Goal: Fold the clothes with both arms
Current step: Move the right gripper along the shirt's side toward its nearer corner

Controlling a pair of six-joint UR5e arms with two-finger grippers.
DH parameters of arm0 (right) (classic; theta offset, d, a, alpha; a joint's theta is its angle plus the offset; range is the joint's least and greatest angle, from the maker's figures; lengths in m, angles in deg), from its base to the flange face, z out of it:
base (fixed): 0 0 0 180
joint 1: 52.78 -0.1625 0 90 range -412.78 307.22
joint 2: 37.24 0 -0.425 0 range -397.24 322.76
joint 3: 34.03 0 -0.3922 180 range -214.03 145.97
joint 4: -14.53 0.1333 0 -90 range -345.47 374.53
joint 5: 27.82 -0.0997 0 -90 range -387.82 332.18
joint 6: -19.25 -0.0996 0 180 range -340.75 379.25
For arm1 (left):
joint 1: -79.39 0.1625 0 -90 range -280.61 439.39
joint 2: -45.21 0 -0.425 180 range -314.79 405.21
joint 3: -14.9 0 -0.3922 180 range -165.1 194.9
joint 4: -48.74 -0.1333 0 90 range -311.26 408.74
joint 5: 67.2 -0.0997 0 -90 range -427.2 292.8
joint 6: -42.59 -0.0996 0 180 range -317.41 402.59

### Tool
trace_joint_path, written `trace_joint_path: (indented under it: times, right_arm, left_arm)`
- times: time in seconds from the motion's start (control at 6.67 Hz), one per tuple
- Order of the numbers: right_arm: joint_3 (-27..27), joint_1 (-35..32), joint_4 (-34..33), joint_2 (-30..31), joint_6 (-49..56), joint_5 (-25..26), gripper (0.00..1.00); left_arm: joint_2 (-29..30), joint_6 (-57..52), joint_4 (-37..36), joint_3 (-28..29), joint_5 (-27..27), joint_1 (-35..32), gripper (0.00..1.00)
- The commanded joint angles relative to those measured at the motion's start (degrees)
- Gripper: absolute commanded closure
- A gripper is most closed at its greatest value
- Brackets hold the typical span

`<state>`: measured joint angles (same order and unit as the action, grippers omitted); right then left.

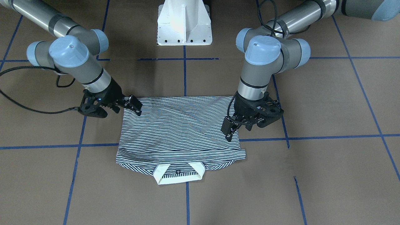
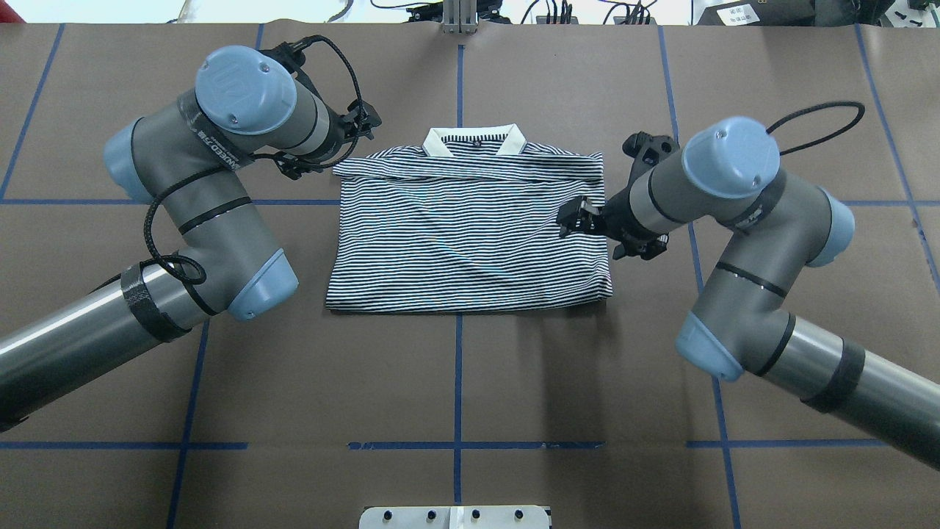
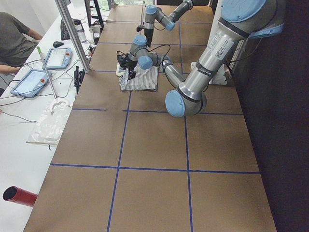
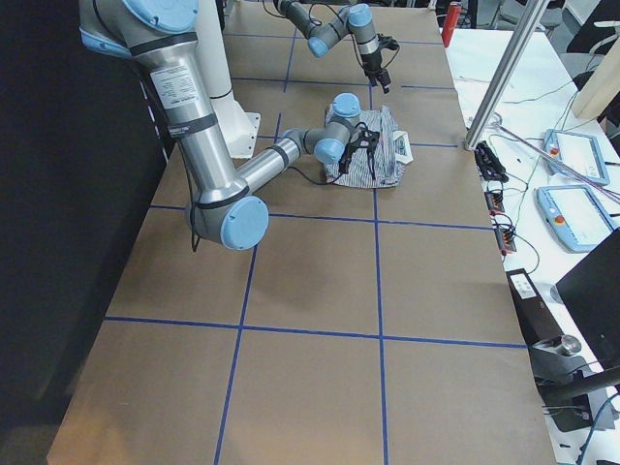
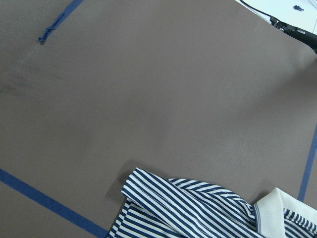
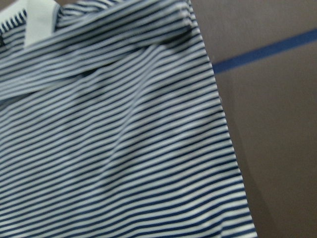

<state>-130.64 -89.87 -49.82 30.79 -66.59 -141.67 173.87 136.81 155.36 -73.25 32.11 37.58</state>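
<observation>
The striped polo shirt (image 2: 470, 228) lies folded into a rectangle at the middle of the brown bench (image 2: 470, 382), its cream collar (image 2: 476, 141) pointing away from the robot. In the overhead view we see the right end effector (image 2: 569, 217) above the shirt's right edge, but we cannot tell there how its jaws stand; the front-facing view shows its fingers (image 1: 132, 104) wide apart, holding nothing. The left end effector (image 1: 230, 128) hangs at the shirt's other edge, its jaws also wide apart. The left wrist view shows a loose sleeve corner (image 5: 148, 186) lying beside blue tape (image 5: 49, 203). We see some letters on the left arm (image 2: 213, 143), but we cannot read them.
</observation>
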Motion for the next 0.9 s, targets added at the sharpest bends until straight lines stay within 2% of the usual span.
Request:
trace_joint_path:
  times: [0.0,0.15,0.3,0.45,0.6,0.75]
  right_arm:
    - [-1.39,4.13,-0.17,3.16,-1.25,3.55,0.01]
    - [-1.48,4.22,-1.48,3.08,-1.17,3.11,0.01]
    - [-1.4,4.83,-4.8,2.21,-1.08,3.54,0.06]
    - [-1.48,4.74,-5.09,2.11,-0.9,3.46,0.31]
    - [-2.44,4.57,-5.18,2.37,-0.81,3.11,0.84]
    - [-3.06,4.22,-5.44,2.46,-0.47,2.93,1.0]
  left_arm:
    - [0.01,0.09,-0.28,-0.36,0.0,0.06,0.0]
    - [-0.07,0.09,-0.28,-0.36,0.0,0.06,0.0]
    - [-0.51,0.0,-0.19,-0.62,0.0,0.15,0.0]
    - [-0.95,0.0,-0.19,-0.71,0.0,0.15,0.0]
    - [-1.3,0.0,-0.19,-1.41,0.09,0.24,0.0]
    - [-1.65,-0.09,-0.19,-1.5,0.09,0.24,0.0]
